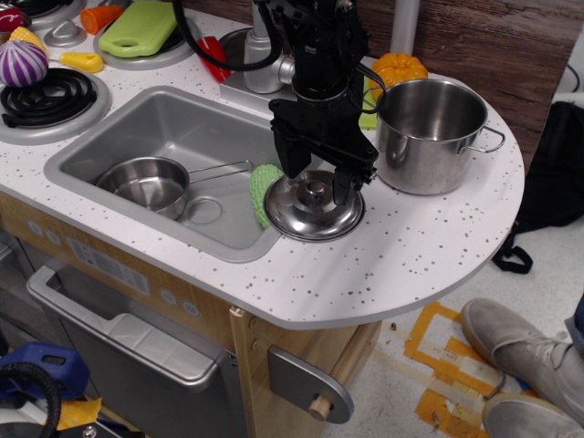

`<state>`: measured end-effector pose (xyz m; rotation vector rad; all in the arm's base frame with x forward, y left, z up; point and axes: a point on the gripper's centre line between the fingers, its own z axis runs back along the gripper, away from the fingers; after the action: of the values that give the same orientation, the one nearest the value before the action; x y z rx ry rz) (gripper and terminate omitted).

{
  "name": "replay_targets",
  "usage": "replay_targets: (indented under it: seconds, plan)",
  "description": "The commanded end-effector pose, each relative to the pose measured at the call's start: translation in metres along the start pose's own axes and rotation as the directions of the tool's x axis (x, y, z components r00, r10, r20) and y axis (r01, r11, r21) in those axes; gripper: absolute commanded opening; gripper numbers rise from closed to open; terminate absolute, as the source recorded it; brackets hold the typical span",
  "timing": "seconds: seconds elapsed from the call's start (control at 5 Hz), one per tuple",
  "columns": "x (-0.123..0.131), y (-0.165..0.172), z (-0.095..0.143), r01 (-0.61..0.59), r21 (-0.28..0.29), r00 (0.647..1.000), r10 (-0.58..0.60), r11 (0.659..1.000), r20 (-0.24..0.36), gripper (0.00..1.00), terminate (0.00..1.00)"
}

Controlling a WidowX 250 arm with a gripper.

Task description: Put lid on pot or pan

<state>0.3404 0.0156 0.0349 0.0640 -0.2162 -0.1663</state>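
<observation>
A small saucepan (146,182) sits in the sink (173,128). Right of it the lid (313,208) lies on the counter (411,246) by the sink's edge, partly over a green disc (264,190). The gripper (317,179) hangs just above it — jaws spread wide either side of the knob, holding nothing. Further right stands the pot (429,132) — open, upright.

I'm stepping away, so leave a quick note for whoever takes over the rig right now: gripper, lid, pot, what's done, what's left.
Gripper: open, its fingers straddling the knob of the lid; no grasp visible yet.
Lid: flat on the counter at the sink's right edge, overlapping a green scrubber.
Pot: upright, empty and uncovered, to the right of the lid near the counter's edge.
Done: gripper lined up over the lid.
Left: close, lift, carry right, set the lid on the pot.
</observation>
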Motion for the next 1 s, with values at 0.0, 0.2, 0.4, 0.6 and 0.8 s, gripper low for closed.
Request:
replay_targets:
  seconds: [0.0, 0.2, 0.4, 0.6, 0.8]
  plan:
    - [0.000, 0.000, 0.000, 0.000, 0.000, 1.000, 0.000, 1.000, 0.000, 1.00, 0.00]
    - [0.003, 0.004, -0.001, 0.014, -0.016, 1.000, -0.015, 1.000, -0.005, 1.00, 0.00]
    - [0.005, 0.006, -0.003, 0.022, -0.025, 1.000, -0.022, 0.999, 0.000, 1.00, 0.00]
    - [0.006, 0.008, -0.004, 0.033, -0.026, 0.999, -0.033, 0.999, 0.002, 1.00, 0.00]
    - [0.005, 0.011, -0.009, 0.039, -0.034, 0.999, -0.038, 0.999, 0.011, 1.00, 0.00]
